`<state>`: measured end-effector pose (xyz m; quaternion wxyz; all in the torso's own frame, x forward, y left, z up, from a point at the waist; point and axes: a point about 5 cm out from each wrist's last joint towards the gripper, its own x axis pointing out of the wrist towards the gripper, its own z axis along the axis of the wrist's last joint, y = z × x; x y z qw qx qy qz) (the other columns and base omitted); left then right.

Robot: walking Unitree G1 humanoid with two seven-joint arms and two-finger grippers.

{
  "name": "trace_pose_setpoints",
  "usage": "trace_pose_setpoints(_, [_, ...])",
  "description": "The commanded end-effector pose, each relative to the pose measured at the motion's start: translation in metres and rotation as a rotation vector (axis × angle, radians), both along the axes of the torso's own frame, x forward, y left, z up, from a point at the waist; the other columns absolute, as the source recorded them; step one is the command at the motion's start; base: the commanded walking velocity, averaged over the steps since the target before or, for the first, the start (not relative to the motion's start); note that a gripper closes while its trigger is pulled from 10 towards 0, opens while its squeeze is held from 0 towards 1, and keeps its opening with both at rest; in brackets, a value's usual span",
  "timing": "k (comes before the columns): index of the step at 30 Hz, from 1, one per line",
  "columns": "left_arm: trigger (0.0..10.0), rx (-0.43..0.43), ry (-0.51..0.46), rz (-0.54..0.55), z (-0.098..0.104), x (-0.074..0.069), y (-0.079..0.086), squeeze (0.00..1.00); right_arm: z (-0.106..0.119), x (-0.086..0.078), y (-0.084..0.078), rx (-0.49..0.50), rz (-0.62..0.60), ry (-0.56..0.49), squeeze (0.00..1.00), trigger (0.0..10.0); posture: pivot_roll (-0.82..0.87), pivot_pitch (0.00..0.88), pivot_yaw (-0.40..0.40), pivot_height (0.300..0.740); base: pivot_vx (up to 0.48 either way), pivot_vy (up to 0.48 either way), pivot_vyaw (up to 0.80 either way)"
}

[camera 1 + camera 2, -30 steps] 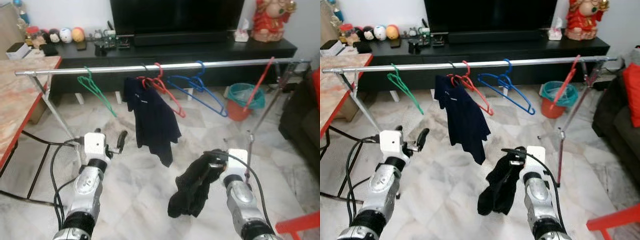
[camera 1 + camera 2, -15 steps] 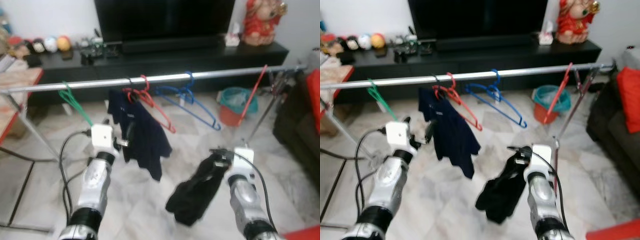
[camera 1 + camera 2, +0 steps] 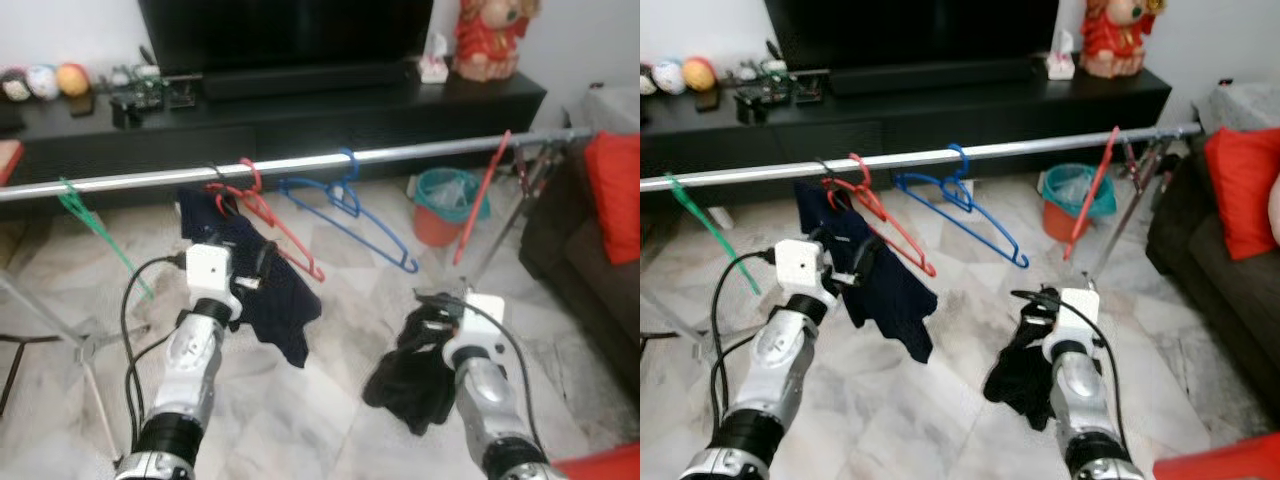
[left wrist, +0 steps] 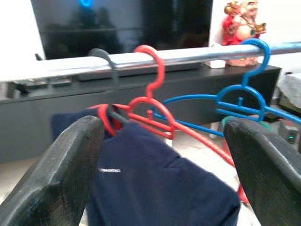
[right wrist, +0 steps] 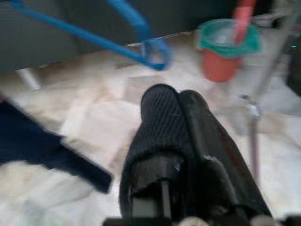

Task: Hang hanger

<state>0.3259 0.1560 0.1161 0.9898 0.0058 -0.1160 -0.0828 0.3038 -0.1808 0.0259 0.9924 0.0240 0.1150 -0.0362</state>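
Marble floor (image 3: 330, 420) under a steel rail (image 3: 420, 153); far, a black TV bench (image 3: 300, 105). Left gripper (image 4: 162, 174) spread; right gripper (image 5: 181, 117) clamps black garment (image 3: 410, 375).

hangers (image 3: 345, 205) on rail (image 3: 420, 153), tv stand (image 3: 300, 105) behind, sofa (image 3: 585, 240) right

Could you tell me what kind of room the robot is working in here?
Most likely a living room in a home: a large television stands on a long black cabinet, a dark sofa sits at the right, and a clothes rail with hangers crosses the marble floor.
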Motion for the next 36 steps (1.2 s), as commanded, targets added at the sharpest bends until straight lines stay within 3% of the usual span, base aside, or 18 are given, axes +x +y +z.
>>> trace_pose_setpoints(1, [10.0, 0.006, 0.005, -0.001, 0.0007, -0.0006, 0.0, 0.0, 0.0056, 0.0029, -0.0021, -0.018, 0.005, -0.03, 0.0, 10.0, -0.06, 0.0, 0.03, 0.74, 0.0, 0.0, 0.0])
trace_pose_setpoints(7, [10.0, 0.007, 0.007, 0.001, 0.0013, -0.0015, 0.0001, 0.0, 0.0059, 0.0025, -0.0006, -0.039, 0.023, -0.038, 0.0, 10.0, -0.06, 0.0, 0.03, 0.74, 0.0, 0.0, 0.51])
trace_pose_setpoints(18, [10.0, 0.014, 0.011, 0.012, 0.0013, -0.0016, 0.0017, 0.0, 0.0045, 0.002, 0.0018, -0.019, 0.026, -0.033, 0.0, 10.0, -0.06, 0.006, 0.03, 0.74, 0.0, -0.161, 0.0])
trace_pose_setpoints(36, [10.0, 0.018, 0.011, 0.03, 0.0019, -0.0017, 0.0049, 0.0, 0.0029, 0.0014, 0.0049, -0.009, 0.039, -0.025, 0.0, 10.0, -0.06, 0.025, 0.028, 0.74, 0.0, -0.403, 0.0])
